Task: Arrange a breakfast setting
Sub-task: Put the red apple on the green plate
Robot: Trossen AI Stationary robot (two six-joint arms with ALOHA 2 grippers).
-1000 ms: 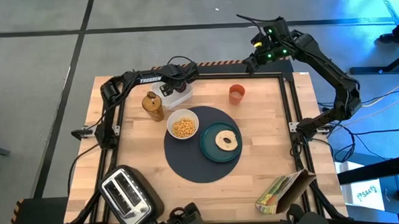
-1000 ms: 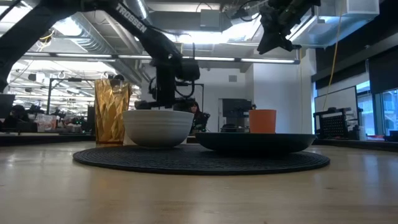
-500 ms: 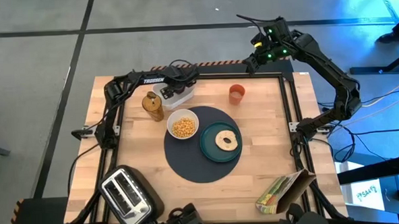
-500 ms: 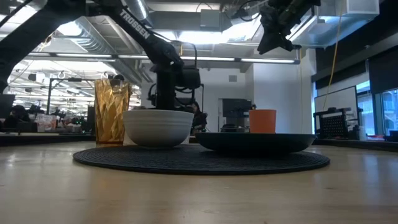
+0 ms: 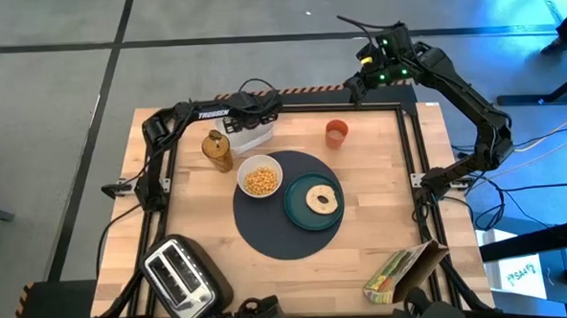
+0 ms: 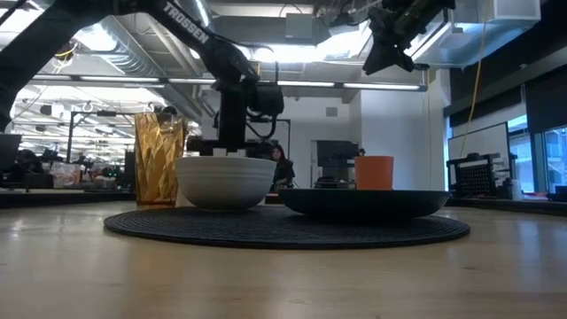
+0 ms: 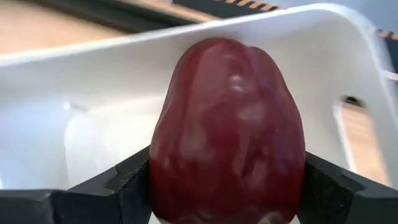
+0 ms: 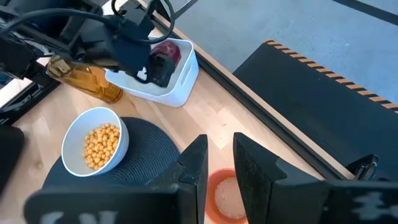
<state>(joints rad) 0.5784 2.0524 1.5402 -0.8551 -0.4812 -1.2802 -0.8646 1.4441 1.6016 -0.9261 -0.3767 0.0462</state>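
A: Red fruit (image 7: 227, 130), glossy and dark, is seen inside the white bin (image 8: 163, 81) at the table's far edge, clamped between the left gripper (image 7: 227, 186) fingers.

B: Surface?

A: Wood table (image 5: 381, 203); bowl (image 5: 259, 176) and plate (image 5: 309, 204) are set on the mat (image 5: 267, 227). Right gripper (image 8: 219, 163) is held above the orange cup (image 5: 336, 133), jaws nearly together, nothing held.

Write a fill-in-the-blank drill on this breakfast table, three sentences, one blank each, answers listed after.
1. The left gripper has its fingers on either side of the red ____, inside the white bin.
2. The white bowl holds yellow ____.
3. The bagel lies on the teal ____, which sits on the round dark-grey mat.

Missing words: fruit; chickpeas; plate
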